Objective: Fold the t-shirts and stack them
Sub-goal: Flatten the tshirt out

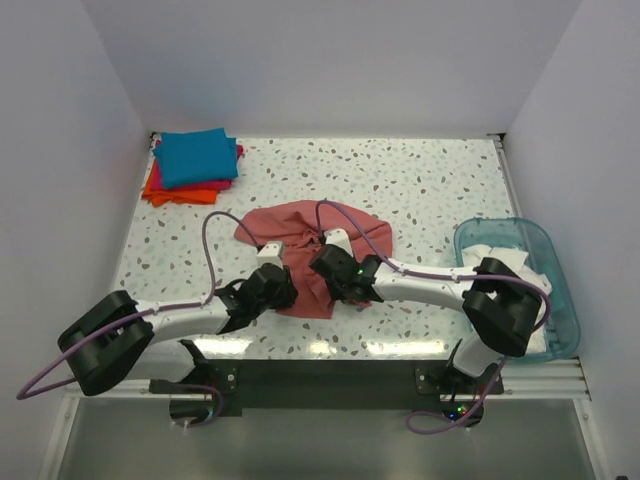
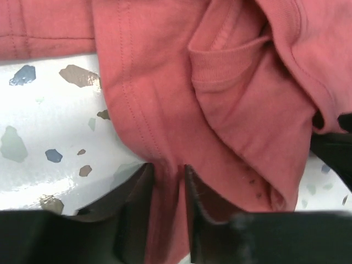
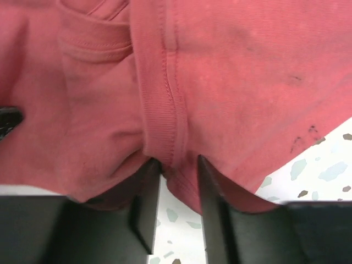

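The large salmon-red t-shirt point(image 1: 300, 225) lies crumpled in the middle of the table. My left gripper point(image 1: 277, 282) is at its near left edge, closing on a fold of the cloth point(image 2: 165, 181). My right gripper point(image 1: 327, 263) is at its near right side, jaws closing on the ribbed hem point(image 3: 165, 137). A folded stack stands at the far left corner: the teal-blue shirt point(image 1: 195, 157) on top, the magenta-pink one point(image 1: 236, 168) under it, the orange one point(image 1: 178, 194) at the bottom.
A translucent blue plastic tub point(image 1: 553, 262) with white cloth in it stands at the right edge. The speckled tabletop point(image 1: 420, 185) is walled by white panels on three sides. Purple cables loop over both arms.
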Motion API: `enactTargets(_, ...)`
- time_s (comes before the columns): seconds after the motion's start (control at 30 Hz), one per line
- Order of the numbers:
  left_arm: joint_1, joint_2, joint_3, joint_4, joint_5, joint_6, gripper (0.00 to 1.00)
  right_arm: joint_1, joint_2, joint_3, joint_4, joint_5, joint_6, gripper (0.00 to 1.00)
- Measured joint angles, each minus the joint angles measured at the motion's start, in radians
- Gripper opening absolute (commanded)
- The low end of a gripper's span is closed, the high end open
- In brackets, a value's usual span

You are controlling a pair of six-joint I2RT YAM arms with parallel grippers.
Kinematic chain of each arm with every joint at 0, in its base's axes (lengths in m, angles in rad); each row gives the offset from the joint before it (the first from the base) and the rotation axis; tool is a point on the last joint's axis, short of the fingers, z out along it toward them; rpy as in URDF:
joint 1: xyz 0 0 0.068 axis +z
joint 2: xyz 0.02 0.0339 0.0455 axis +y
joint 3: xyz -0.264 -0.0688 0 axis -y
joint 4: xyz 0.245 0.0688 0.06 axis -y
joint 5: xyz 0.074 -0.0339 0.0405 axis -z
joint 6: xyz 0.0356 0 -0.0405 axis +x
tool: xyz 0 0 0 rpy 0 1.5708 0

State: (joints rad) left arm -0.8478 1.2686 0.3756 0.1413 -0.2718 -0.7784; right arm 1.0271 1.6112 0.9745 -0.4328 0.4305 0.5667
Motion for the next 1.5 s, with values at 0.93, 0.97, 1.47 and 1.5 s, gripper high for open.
enactTargets(0.93,0.298,-0.504,0.393,-0.602,-0.262,0.049,0.00,-0.480,-0.417,0.138,-0.213,0.098,-0.103,0.00)
enactTargets(0.97,0.299,-0.504,0.443,-0.613,-0.272,0.064,0.00,-0.482,-0.420,0.174,-0.218,0.099,-0.113,0.00)
enactTargets(1.47,0.302,-0.619,1.132,-0.674,-0.373,0.280,0.00,-0.484,-0.586,0.855,-0.305,-0.076,-0.260,0.00)
enactTargets(1.5,0.302,-0.618,1.159,-0.668,-0.374,0.292,0.00,-0.484,-0.584,0.905,-0.307,-0.099,-0.267,0.00)
